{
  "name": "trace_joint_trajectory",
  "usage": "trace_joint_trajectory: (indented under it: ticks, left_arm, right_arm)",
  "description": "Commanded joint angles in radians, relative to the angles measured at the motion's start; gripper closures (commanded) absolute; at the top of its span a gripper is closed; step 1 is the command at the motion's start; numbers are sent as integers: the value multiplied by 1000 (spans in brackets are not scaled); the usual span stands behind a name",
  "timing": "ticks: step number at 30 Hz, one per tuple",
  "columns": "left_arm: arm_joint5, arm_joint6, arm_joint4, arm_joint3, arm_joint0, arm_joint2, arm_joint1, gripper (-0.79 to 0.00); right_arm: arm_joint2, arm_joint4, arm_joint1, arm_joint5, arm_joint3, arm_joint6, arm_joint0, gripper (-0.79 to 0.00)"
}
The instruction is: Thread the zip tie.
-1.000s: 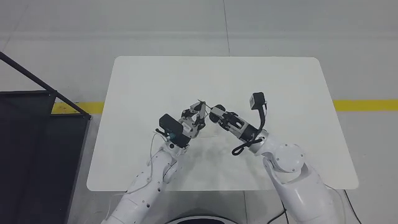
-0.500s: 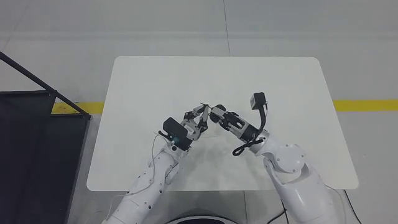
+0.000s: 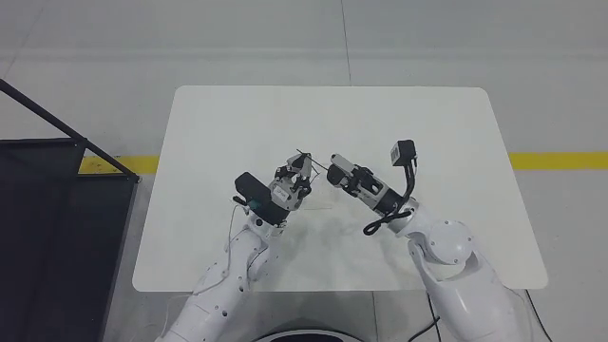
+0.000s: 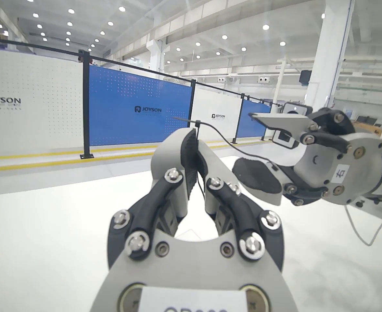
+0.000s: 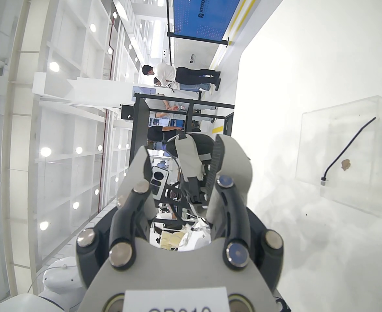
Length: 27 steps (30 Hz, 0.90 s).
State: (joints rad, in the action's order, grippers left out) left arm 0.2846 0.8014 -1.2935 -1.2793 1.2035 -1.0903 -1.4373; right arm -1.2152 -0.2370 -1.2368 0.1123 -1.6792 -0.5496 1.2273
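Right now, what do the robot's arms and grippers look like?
Both arms, left arm and right arm, have glossy white rounded shells. The left gripper and right gripper have grey metal fingers, black ribbed pads and black linkages with silver screws. A black cable loops at the right wrist.

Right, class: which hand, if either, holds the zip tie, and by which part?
The left hand pinches the zip tie just below its head; the right hand is open.

The thin black zip tie (image 4: 216, 132) is pinched at its small head by the left end effector (image 4: 196, 138), short tip jutting past, strap arcing toward the spread right end effector (image 4: 246, 141).
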Motion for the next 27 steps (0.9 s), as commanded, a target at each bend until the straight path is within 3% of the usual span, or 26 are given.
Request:
trace_joint_trajectory:
  ticks: [1,5,6,10,16,18,27]
  left_arm:
    - [53,-25,71,-14,4,-9,0,0]
    - [139,-91,193,-47,10,-29,1,0]
    - [152,-107,216,-55,12,-32,1,0]
    - [174,-165,286,-79,19,-39,0,0]
    - [152,-192,305,-102,27,-27,-4,0]
    - [153,-196,325,-107,30,-23,-7,0]
    - [177,-258,387,-124,33,-34,-7,0]
  right_arm:
    - [-13,-10,3,10,2,-27,2,-785]
    - [-39,-19,9,31,14,-81,2,-785]
    - [-44,-18,10,34,17,-89,1,-736]
    - [-51,0,14,39,20,-100,1,-693]
    - [-16,74,10,38,21,-53,-7,-529]
    - [-1,98,8,41,26,-33,-12,-425]
    - [40,167,0,29,39,35,-33,-385]
